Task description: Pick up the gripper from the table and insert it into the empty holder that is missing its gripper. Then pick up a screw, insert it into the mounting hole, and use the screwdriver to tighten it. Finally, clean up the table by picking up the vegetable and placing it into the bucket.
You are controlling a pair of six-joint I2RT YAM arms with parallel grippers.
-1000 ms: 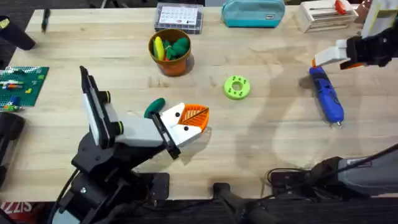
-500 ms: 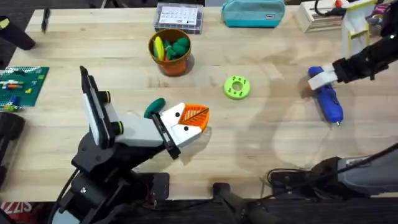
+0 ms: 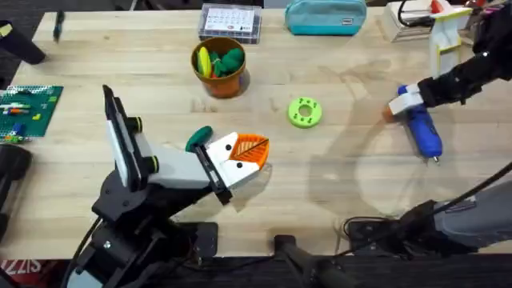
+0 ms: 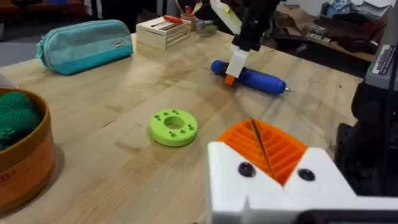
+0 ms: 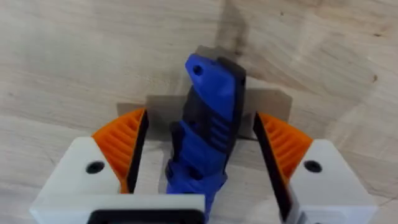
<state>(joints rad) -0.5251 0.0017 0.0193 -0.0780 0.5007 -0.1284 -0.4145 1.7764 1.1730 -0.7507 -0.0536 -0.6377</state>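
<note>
2 fingers of right hand (image 5: 202, 168) straddling screwdriver (image 5: 208, 130), tabletop

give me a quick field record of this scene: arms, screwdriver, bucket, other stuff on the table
right gripper: open, fingers either side of the screwdriver, not clamped
left gripper: low over the table, near centre
screwdriver: lying flat on the table, right side
bucket: orange, far side, holds green and yellow items
green disc: flat, between bucket and screwdriver
teal pouch: far edge

Right gripper (image 5: 202, 155) seemingly agape, lowered.
</note>
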